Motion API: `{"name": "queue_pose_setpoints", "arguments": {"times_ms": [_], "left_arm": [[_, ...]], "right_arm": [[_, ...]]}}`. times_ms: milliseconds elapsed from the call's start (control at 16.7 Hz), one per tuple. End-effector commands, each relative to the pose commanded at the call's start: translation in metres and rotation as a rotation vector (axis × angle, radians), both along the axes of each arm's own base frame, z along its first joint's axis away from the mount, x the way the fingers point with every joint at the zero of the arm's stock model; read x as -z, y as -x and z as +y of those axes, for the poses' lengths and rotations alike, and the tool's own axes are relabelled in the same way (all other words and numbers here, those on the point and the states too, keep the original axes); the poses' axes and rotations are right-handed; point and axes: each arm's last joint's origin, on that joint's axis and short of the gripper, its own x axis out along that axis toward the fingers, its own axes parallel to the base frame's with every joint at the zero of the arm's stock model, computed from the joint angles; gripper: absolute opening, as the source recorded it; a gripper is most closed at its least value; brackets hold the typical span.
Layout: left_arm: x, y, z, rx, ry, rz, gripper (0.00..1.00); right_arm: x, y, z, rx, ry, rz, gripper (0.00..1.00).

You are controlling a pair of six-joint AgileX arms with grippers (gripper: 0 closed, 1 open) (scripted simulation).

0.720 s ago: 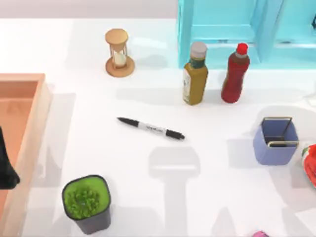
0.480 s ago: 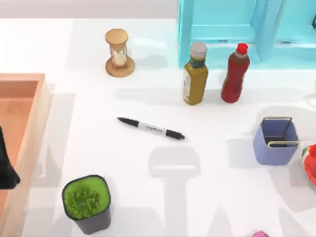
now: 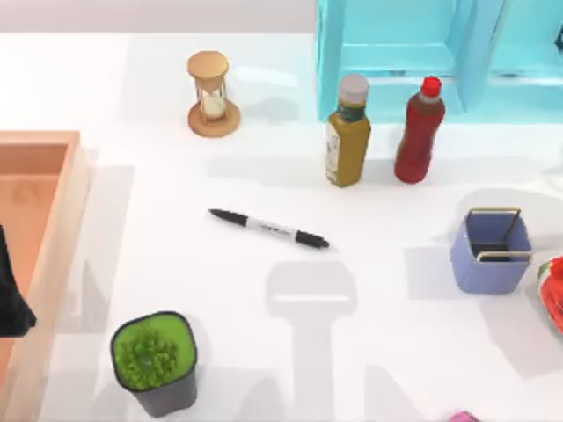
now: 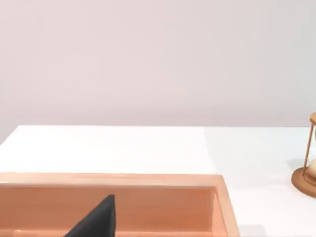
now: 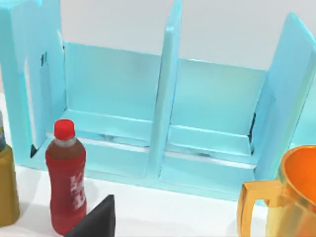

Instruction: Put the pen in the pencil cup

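The pen (image 3: 268, 229), slim and black with a white middle band, lies flat near the middle of the table, slanting from upper left to lower right. The pencil cup (image 3: 484, 272), lavender-blue and square with a gold wire frame at its rim, stands upright at the right, well apart from the pen. My left arm (image 3: 10, 299) is parked at the table's far left edge over the wooden tray. One dark fingertip (image 4: 96, 221) of it shows in the left wrist view. The right wrist view shows a dark fingertip (image 5: 96, 220) near the red bottle (image 5: 65, 177).
An hourglass (image 3: 211, 94) stands at the back left. An olive bottle (image 3: 347, 132) and a red bottle (image 3: 420, 132) stand before a turquoise shelf (image 3: 396, 53). A wooden tray (image 3: 53, 220) lies left, a potted green plant (image 3: 156, 360) front left. An orange mug (image 5: 286, 197) stands near the shelf.
The pen, the cup and the left arm have stayed put. Only the arm shadows near the table's front edge have shifted slightly.
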Motion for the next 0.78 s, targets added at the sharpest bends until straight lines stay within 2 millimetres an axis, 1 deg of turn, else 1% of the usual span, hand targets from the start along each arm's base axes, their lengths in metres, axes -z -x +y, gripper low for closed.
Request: {"name": "queue_pose_setpoints", "arguments": {"times_ms": [120, 240, 360, 420, 480, 600, 660, 780], "left_arm": [[0.000, 0.000, 0.000, 0.000, 0.000, 0.000, 1.00], [0.000, 0.000, 0.000, 0.000, 0.000, 0.000, 1.00], [0.000, 0.000, 0.000, 0.000, 0.000, 0.000, 1.00], [0.000, 0.000, 0.000, 0.000, 0.000, 0.000, 1.00], [0.000, 0.000, 0.000, 0.000, 0.000, 0.000, 1.00], [0.000, 0.000, 0.000, 0.000, 0.000, 0.000, 1.00], [0.000, 0.000, 0.000, 0.000, 0.000, 0.000, 1.00], [0.000, 0.000, 0.000, 0.000, 0.000, 0.000, 1.00]], "right_arm": [[-0.032, -0.018, 0.010, -0.047, 0.051, 0.079, 1.00], [-0.059, -0.044, 0.026, -0.106, 0.115, 0.180, 1.00], [-0.076, -0.078, 0.049, -0.176, 0.193, 0.303, 1.00], [-0.080, -0.097, 0.063, -0.215, 0.238, 0.371, 1.00], [-0.081, -0.117, 0.080, -0.255, 0.286, 0.441, 1.00], [-0.073, -0.155, 0.120, -0.342, 0.390, 0.584, 1.00], [-0.065, -0.172, 0.142, -0.387, 0.445, 0.652, 1.00], [-0.041, -0.200, 0.187, -0.473, 0.556, 0.776, 1.00]]}}
